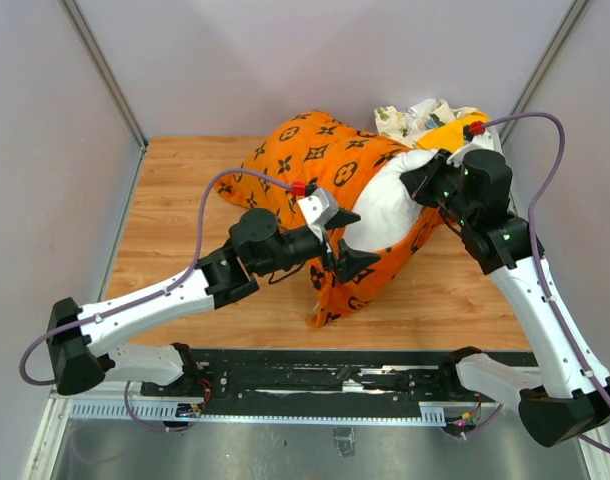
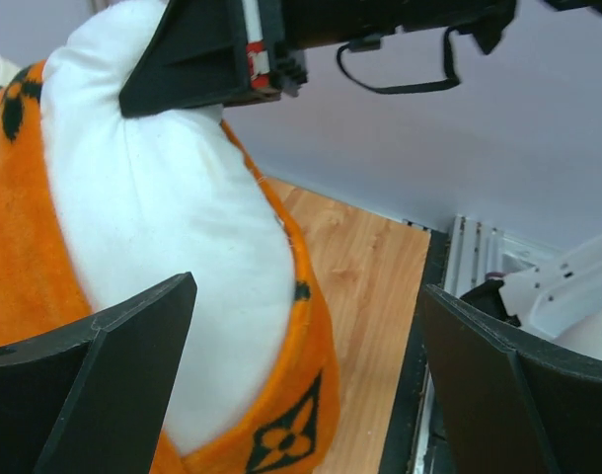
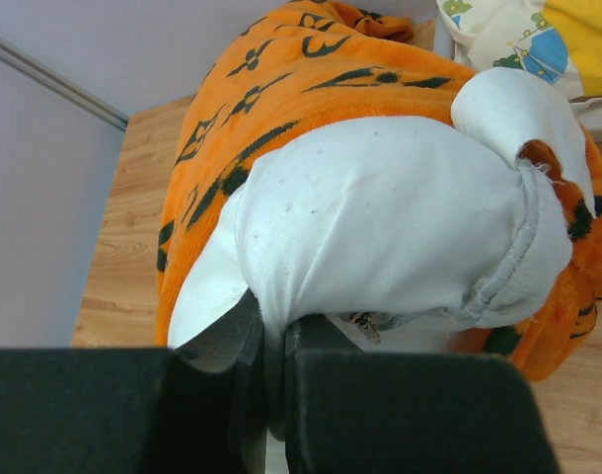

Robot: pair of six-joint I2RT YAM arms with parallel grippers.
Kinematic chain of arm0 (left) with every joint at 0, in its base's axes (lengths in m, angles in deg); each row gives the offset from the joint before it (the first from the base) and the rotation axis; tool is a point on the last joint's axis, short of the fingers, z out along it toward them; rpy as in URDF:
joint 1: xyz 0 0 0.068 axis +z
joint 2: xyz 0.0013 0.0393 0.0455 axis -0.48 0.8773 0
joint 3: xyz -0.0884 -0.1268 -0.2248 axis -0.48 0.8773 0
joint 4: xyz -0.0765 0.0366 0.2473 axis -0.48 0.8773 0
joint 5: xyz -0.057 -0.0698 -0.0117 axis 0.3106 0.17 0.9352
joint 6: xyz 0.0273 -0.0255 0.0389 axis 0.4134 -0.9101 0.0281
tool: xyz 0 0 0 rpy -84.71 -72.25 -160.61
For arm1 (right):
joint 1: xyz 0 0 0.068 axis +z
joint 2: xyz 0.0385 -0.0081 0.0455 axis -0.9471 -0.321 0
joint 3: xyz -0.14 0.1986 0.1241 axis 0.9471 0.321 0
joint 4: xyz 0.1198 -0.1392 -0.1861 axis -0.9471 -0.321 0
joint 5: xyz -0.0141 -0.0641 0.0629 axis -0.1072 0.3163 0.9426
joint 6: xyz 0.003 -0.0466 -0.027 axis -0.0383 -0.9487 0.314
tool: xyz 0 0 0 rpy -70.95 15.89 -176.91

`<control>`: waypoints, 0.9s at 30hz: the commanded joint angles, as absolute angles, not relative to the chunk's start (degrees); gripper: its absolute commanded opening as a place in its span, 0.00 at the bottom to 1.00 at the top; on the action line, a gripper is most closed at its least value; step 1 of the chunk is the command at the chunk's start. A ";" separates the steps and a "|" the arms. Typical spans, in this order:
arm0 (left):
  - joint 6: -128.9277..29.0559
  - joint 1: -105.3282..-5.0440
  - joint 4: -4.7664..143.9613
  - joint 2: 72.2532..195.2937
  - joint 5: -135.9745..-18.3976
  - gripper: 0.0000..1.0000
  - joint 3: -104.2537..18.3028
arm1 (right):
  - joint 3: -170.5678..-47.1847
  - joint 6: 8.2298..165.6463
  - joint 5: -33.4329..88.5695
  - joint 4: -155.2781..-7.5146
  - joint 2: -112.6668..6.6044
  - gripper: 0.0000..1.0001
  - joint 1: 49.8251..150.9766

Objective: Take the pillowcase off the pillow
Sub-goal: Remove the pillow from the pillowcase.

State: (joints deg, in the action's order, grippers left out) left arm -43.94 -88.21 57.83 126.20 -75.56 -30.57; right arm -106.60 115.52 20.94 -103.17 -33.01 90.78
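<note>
The orange pillowcase (image 1: 305, 160) with black motifs lies across the middle of the wooden table, still round most of the white pillow (image 1: 385, 205), whose bare end sticks out at the right. My right gripper (image 1: 425, 180) is shut on a pinch of the pillow's white fabric (image 3: 380, 207) and holds that end up. My left gripper (image 1: 345, 243) is open, its fingers (image 2: 94, 385) astride the pillowcase's open hem (image 2: 281, 434) and the bare pillow (image 2: 163, 227), touching neither that I can see.
A white floral-print cloth (image 1: 415, 115) and a plain yellow-orange cloth (image 1: 455, 130) lie bunched at the back right, behind the right wrist. Grey walls enclose the table on three sides. A black rail (image 1: 335, 375) runs along the near edge.
</note>
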 commanded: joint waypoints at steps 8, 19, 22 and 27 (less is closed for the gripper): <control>-45.33 -88.25 51.60 136.58 -84.73 0.96 -35.81 | -106.43 115.68 21.29 -97.80 -31.88 0.01 92.75; -46.97 -88.34 53.88 146.20 -86.59 0.94 -44.74 | -107.11 116.58 20.70 -97.52 -33.16 0.01 96.49; -46.92 -89.06 54.93 148.10 -88.24 0.92 -43.96 | -108.18 116.36 20.17 -98.50 -32.91 0.01 96.85; -43.68 -92.22 55.66 148.05 -98.11 0.92 -40.40 | -108.81 115.79 19.36 -98.84 -32.09 0.01 96.85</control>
State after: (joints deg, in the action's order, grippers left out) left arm -45.67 -89.74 52.48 147.62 -89.81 -43.25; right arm -106.23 115.80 19.83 -104.37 -33.36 95.68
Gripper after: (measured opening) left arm 0.921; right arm 0.051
